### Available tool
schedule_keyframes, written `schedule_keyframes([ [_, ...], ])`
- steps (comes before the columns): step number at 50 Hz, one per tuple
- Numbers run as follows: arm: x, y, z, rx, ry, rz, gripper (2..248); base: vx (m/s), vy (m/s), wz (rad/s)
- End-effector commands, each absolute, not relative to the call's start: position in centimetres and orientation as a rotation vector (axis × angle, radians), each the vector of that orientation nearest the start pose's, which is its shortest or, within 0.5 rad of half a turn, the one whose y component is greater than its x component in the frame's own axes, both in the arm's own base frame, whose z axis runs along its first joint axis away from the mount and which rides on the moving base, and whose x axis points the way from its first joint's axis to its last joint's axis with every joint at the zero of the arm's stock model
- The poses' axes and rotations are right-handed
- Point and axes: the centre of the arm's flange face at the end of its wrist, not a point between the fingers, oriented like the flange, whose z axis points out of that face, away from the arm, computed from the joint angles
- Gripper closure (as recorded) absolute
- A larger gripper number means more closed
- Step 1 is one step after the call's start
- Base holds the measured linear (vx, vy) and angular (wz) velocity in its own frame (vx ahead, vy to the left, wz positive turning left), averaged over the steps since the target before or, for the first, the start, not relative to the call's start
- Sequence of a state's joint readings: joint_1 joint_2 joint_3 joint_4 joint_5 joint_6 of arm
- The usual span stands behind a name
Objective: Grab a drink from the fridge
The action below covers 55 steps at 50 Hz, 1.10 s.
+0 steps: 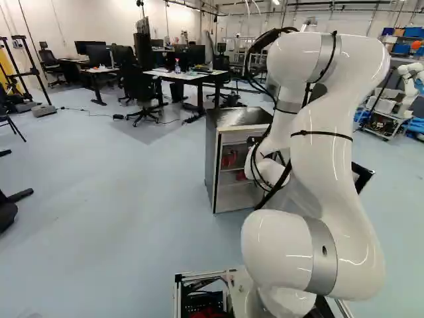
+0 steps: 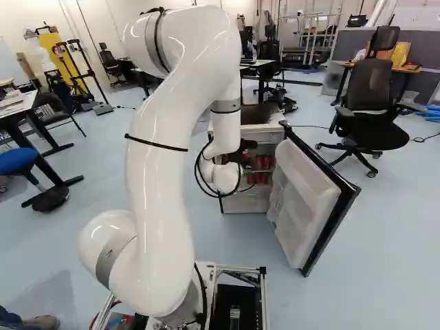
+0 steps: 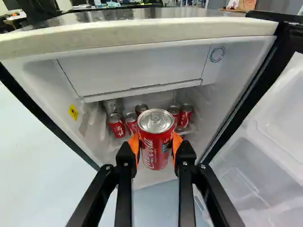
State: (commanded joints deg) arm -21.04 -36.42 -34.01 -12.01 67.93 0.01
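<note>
The gripper (image 2: 242,150) is clamped on a red can (image 3: 155,142), its two orange pads (image 3: 134,145) pressing the sides from left and right. The can stands upright between them, with its silver lid and closed tab showing. It is in front of the open fridge (image 1: 211,159), facing the inside; how far past the front edge it reaches, I cannot tell. Beyond it, on the shelf (image 3: 190,129), stand the other cans (image 3: 131,124), mostly red, some to the left of the held one and some to the right, apart from it. Above them is the freezer box (image 3: 137,75), and on the left inner wall is a yellow sticker (image 3: 73,112). The door (image 2: 302,199) is swung wide open on the right side of the fridge, its pale inner shelves showing. The arm (image 2: 161,158) rises from the base and bends down toward the fridge, its wrist in front of the opening. Far behind the fridge, in the left base view, are desks (image 1: 185,75) with a bottle (image 1: 177,66) on one; another robot (image 1: 411,79) is at the far right. In the right base view a black office chair (image 2: 371,89) stands far right, beyond the door, and a blue stool (image 2: 17,160) is at the left.
</note>
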Motion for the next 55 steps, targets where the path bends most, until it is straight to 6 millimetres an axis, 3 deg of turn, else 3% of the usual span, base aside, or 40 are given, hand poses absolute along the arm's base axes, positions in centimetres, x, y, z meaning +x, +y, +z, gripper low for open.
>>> schedule_keyframes([
  [28,39.9,-13.0,24.4,-2.672,0.198,-1.791,159,0.0,0.0,0.0],
  [55,39.3,-12.7,27.3,-2.632,0.179,-1.87,159,0.0,0.0,0.0],
])
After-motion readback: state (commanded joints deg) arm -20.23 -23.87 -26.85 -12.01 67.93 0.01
